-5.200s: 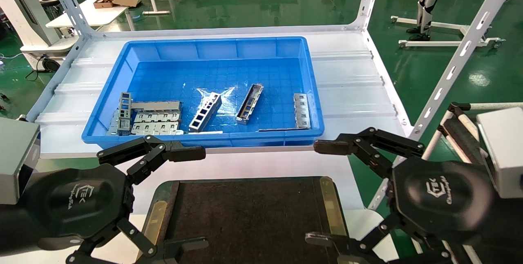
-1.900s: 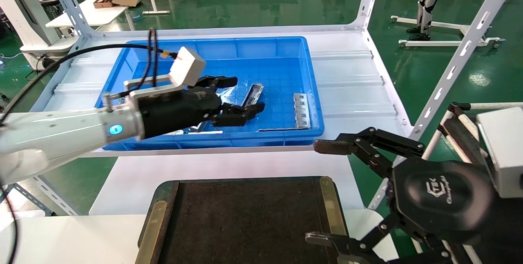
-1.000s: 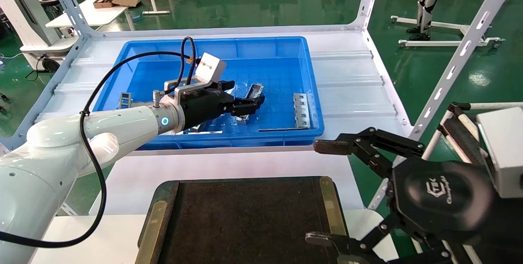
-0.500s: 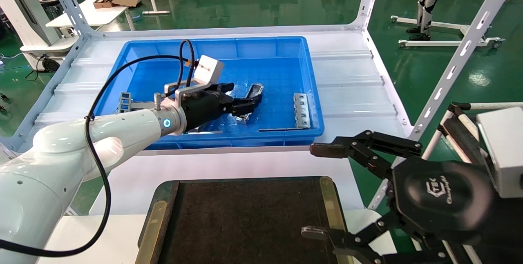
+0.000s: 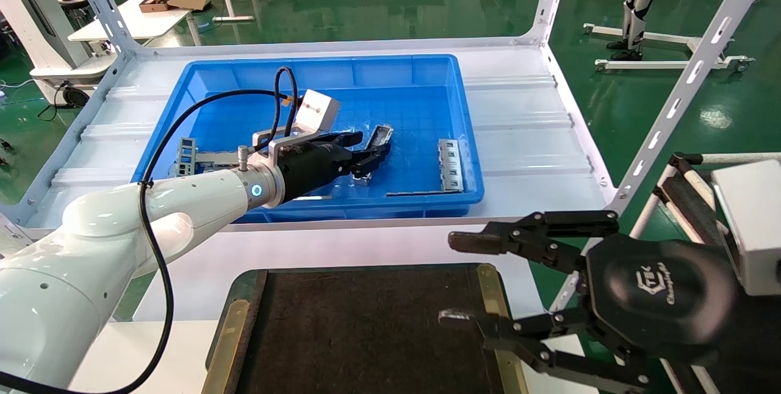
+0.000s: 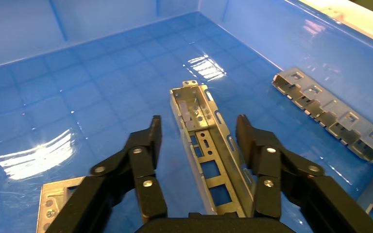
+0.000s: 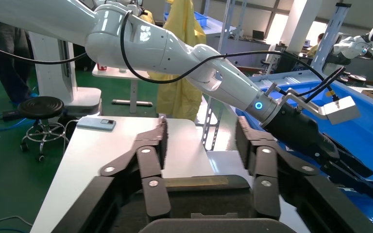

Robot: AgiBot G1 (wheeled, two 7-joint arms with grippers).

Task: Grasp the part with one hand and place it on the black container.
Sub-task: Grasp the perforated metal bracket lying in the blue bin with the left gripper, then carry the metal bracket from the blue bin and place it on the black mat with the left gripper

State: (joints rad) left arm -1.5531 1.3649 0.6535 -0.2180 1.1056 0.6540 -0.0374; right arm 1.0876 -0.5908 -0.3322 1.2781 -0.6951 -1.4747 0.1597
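Observation:
The part [image 5: 382, 133] is a slim silver-grey channel with rectangular cutouts, lying on the floor of the blue bin. In the left wrist view the part [image 6: 209, 145] runs lengthwise between the two black fingers. My left gripper [image 5: 370, 145] [image 6: 198, 124] is open and low over it, one finger on each side with a gap to the metal. The black container [image 5: 366, 327] [image 7: 194, 199] is a dark flat tray with brass strips, nearest me. Over the tray's right edge hangs my right gripper [image 5: 459, 280] [image 7: 202, 126], open and holding nothing.
The blue bin [image 5: 305, 60] stands on a white shelf framed by slotted uprights [image 5: 683, 89]. A bent channel with square holes lies by the bin's right wall. More metal pieces [image 5: 186, 159] sit at its left, partly behind my left arm.
My left arm left its parked place and reached into the bin, and its open fingers now straddle the part. My right gripper has partly closed over the tray's edge.

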